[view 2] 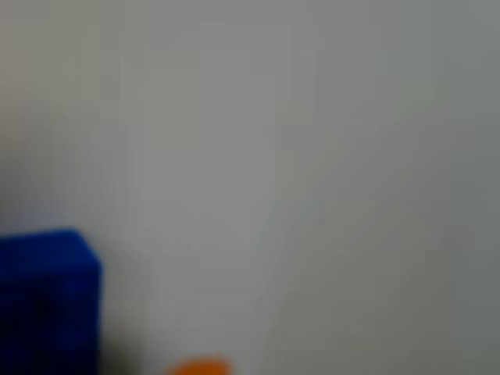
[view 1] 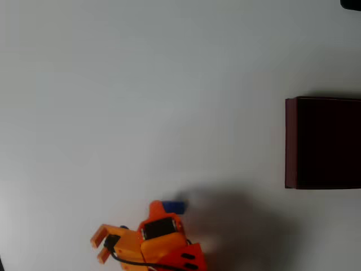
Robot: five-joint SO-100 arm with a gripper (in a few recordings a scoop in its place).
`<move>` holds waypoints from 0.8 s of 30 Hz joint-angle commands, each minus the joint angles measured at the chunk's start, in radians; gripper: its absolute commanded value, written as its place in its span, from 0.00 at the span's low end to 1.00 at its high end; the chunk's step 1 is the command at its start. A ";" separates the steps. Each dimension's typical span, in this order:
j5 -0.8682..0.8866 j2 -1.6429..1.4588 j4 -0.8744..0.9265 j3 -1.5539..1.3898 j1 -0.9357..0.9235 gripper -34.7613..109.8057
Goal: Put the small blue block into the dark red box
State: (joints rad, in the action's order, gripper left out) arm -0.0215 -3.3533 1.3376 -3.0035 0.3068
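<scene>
The orange tool (view 1: 167, 210) sits low in the overhead view, at about six o'clock of the frame, and the small blue block (view 1: 174, 206) shows right at its tip, just beside it with a gap between them. The tool is not clamped on the block but merely beside it; the fingers are hidden under the arm's body from above, and the wrist view is blurred, showing the small blue block (view 2: 47, 301) at its eight o'clock corner with a sliver of orange near six.

The step in hand looks like securing the block, so confirm a centred, firm hold before lifting straight up.

The dark red box (view 1: 322, 143) lies well apart, toward two o'clock from the tool, cut by the frame's three o'clock edge. The white tabletop (view 1: 141, 101) between them is bare, giving open room; carry high enough to pass the box's near wall.
</scene>
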 commanded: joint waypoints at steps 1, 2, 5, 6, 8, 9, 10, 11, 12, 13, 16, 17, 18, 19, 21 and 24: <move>0.017 -0.002 0.011 -0.002 -0.017 0.24; 0.026 -0.003 0.011 -0.002 -0.025 0.24; 0.031 -0.003 0.012 -0.002 -0.029 0.24; 0.031 -0.003 0.012 -0.002 -0.029 0.24; 0.031 -0.003 0.012 -0.002 -0.029 0.24; 0.031 -0.003 0.012 -0.002 -0.029 0.24; 0.031 -0.003 0.012 -0.002 -0.029 0.24; 0.031 -0.003 0.012 -0.002 -0.029 0.24; 0.031 -0.003 0.012 -0.002 -0.029 0.24; 0.031 -0.003 0.012 -0.002 -0.029 0.24; 0.029 -0.003 0.012 -0.002 -0.020 0.24; 0.031 -0.003 0.012 -0.002 -0.018 0.25; 0.034 -0.003 0.012 -0.002 -0.032 0.24; 0.040 -0.003 0.012 -0.002 -0.038 0.24; 0.043 -0.002 0.012 -0.002 -0.040 0.24; 0.034 0.000 0.011 -0.002 -0.034 0.24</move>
State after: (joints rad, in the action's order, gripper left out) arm 0.0046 -3.3533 1.3361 -3.0035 0.2592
